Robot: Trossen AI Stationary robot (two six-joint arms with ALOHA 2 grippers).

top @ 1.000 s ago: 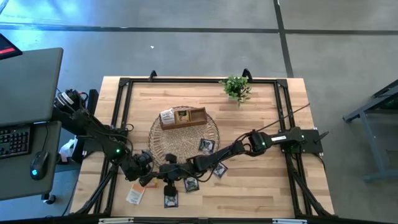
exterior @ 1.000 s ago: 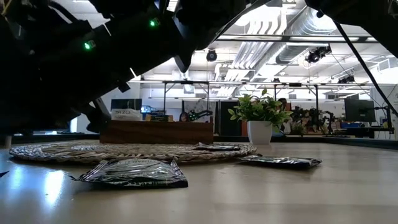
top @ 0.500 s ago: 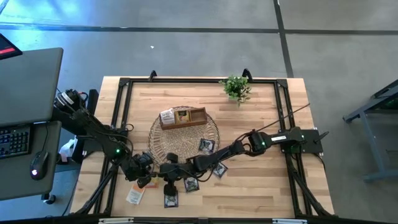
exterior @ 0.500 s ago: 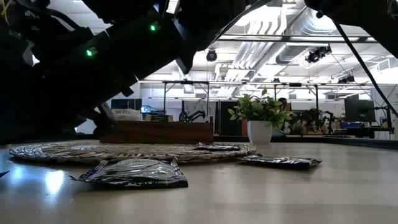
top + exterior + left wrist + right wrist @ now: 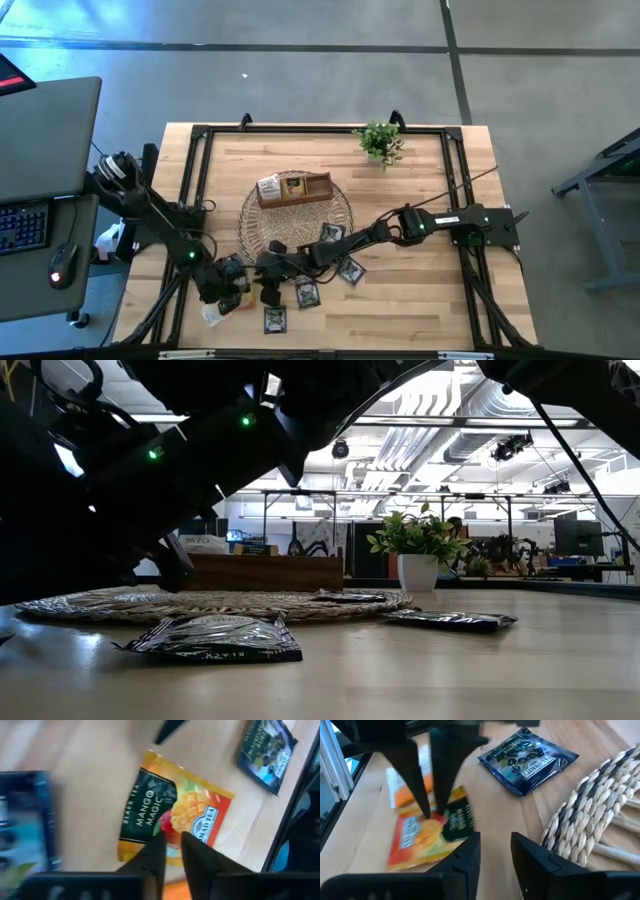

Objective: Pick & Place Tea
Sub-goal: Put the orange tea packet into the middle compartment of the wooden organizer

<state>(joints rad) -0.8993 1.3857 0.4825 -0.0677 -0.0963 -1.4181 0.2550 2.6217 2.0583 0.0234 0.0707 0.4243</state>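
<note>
An orange tea packet [image 5: 172, 815] printed "Mango Magic" lies flat on the wood near the table's near-left corner. My left gripper [image 5: 172, 840] [image 5: 236, 292] comes down on it with its fingertips almost together. My right gripper [image 5: 495, 845] [image 5: 270, 282] hovers open just to its right with nothing between the fingers. A white-and-orange packet [image 5: 212, 315] and dark packets [image 5: 273, 320] [image 5: 305, 293] [image 5: 350, 270] lie flat on the table. Another dark one [image 5: 330, 232] rests on the round woven mat [image 5: 262, 225]. My left gripper has its two fingertips [image 5: 427, 812] on the printed face of the orange packet, at its mango-picture end [image 5: 172, 827], with a narrow strip of packet between them. The fingers slant down from above. The packet lies flat on the table.
The wooden divided tray [image 5: 295, 188] sits on the mat's far part. A potted plant [image 5: 380, 140] stands at the far right. A dark blue packet [image 5: 527, 760] lies just beyond the orange one, beside the mat's edge [image 5: 590, 805]. Black frame rails [image 5: 190, 180] line the table's sides.
My left gripper has moved down and toward the table's near-left corner. The orange packet, a second ago seen between the two grippers, now lies under the left one.
</note>
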